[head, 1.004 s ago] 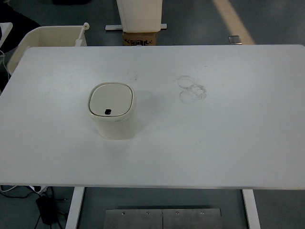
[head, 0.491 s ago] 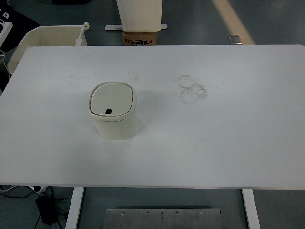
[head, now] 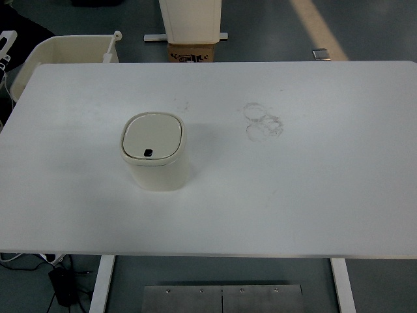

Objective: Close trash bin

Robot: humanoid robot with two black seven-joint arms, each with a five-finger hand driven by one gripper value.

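Note:
A small cream trash bin (head: 155, 154) stands upright on the left half of the white table (head: 293, 195). Its rounded square lid (head: 152, 135) lies flat and closed on top, with a small dark button at the lid's near edge. Neither of my arms nor hands shows anywhere in the head view.
Faint ring marks (head: 262, 121) stain the table right of centre. Beyond the far left corner stands a cream plastic tub (head: 62, 51). A white pedestal with a cardboard box (head: 191, 51) stands behind the table's far edge. Cables lie on the floor at bottom left.

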